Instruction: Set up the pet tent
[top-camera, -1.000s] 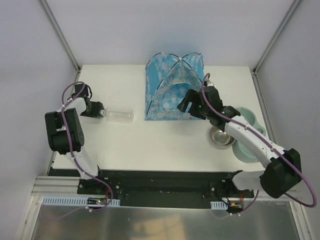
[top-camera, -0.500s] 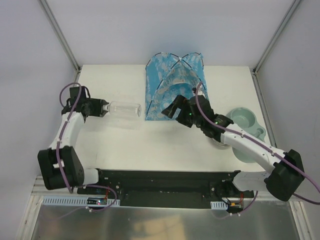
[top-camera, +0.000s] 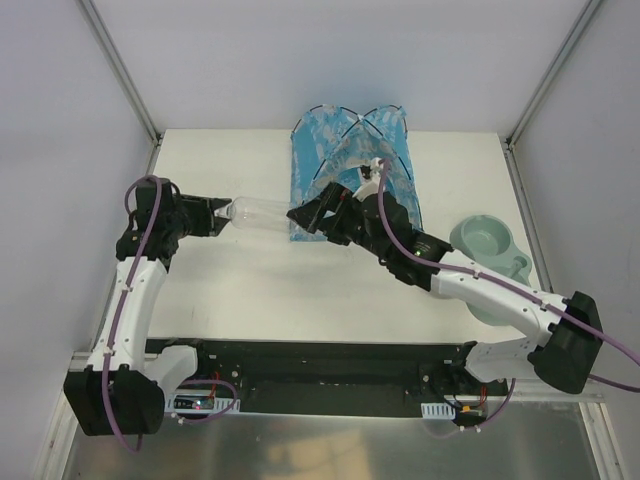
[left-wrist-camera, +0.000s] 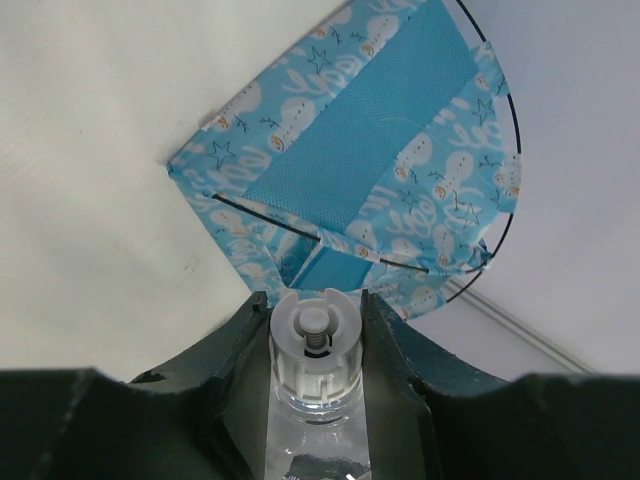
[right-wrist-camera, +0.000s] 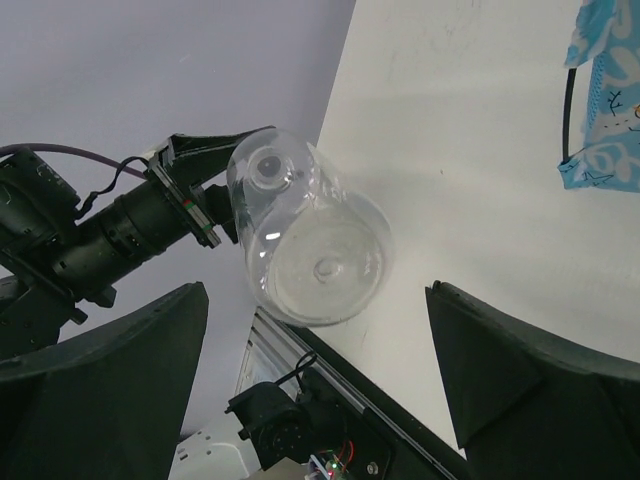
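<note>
Overhead view of a white desk (top-camera: 240, 290) w/ two robot arms mounted at its near edge. The pet tent (top-camera: 350, 185), blue fabric w/ pale white snowman and star print and thin black crossed poles, sits at the far middle of the desk, its top up against the back wall and its near edge on the desk. The left hand (top-camera: 218, 215) reaches in from the left and pinches a clear plastic bottle (top-camera: 260, 212) at its neck end, holding it sideways w/ the base pointing toward the tent. In the left wrist view the two dark fingers (left-wrist-camera: 245, 340) press on either side of the bottle's white cap (left-wrist-camera: 313, 345), and the tent's darker turquoise lining shows just beyond. The right hand (top-camera: 312, 214) sits over the tent's near left corner, approx. facing the bottle's base, spread wide and holding nothing. Its wrist view shows both fingers far apart at the frame's edges, the bottle's round base between them but not touching either, and a bit of tent fabric and pole at upper right. A pale green feeding dish (top-camera: 485, 240) lies at the right side of the desk, partly covered by the right arm, well apart from the tent.
</note>
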